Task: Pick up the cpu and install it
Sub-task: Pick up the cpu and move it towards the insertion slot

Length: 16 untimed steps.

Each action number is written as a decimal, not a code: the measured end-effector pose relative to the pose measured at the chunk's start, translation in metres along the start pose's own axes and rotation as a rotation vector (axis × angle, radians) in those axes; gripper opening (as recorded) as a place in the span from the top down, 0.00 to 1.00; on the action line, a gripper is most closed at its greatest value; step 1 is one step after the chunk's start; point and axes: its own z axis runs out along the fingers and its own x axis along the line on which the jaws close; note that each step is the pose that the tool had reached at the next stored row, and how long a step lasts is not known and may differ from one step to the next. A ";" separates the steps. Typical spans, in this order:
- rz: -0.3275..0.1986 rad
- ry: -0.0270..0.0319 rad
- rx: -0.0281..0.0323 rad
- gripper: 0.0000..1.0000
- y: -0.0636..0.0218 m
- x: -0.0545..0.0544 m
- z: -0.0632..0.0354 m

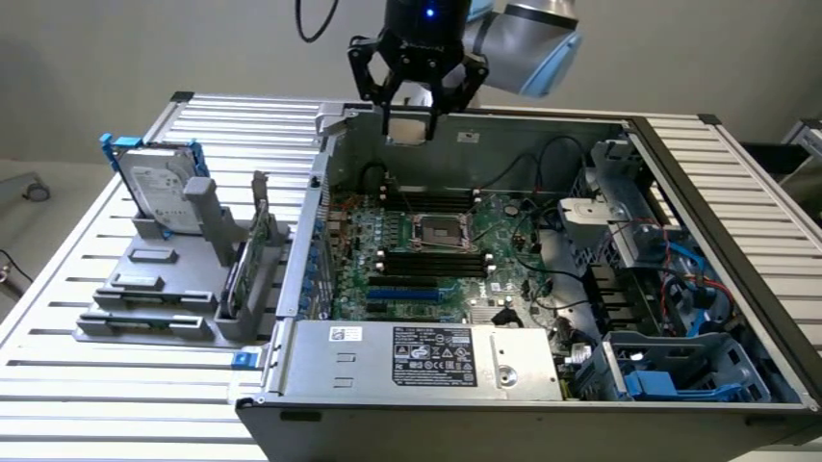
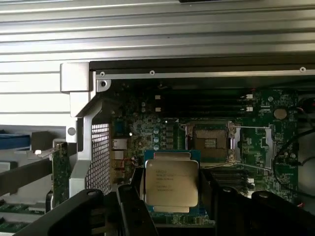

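Fingers (image 2: 135, 195) of the gripper (image 2: 172, 191) were clamped on opposite edges of the cpu (image 2: 172, 183), carried flat and lid-up over the inside of the open computer case (image 1: 514, 117), while the empty socket (image 2: 211, 142) lay well below, nearer the motherboard's (image 1: 501, 241) middle

I see a slatted metal surface (image 1: 77, 385) of pale rails carrying everything. An open computer case (image 1: 308, 371) lies flat on it toward the exterior view's right. Just beside it, to the exterior view's left, a grey parts holder (image 1: 154, 318) rests on the slats.
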 end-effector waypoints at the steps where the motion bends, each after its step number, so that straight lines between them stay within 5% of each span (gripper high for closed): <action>1: 0.000 -0.0003 -0.0006 0.45 0.0000 -0.003 0.0001; 8: -0.002 -0.0040 -0.0027 0.45 -0.0002 -0.017 0.0055; 16: -0.015 -0.0198 -0.0215 0.45 -0.0004 -0.022 0.0092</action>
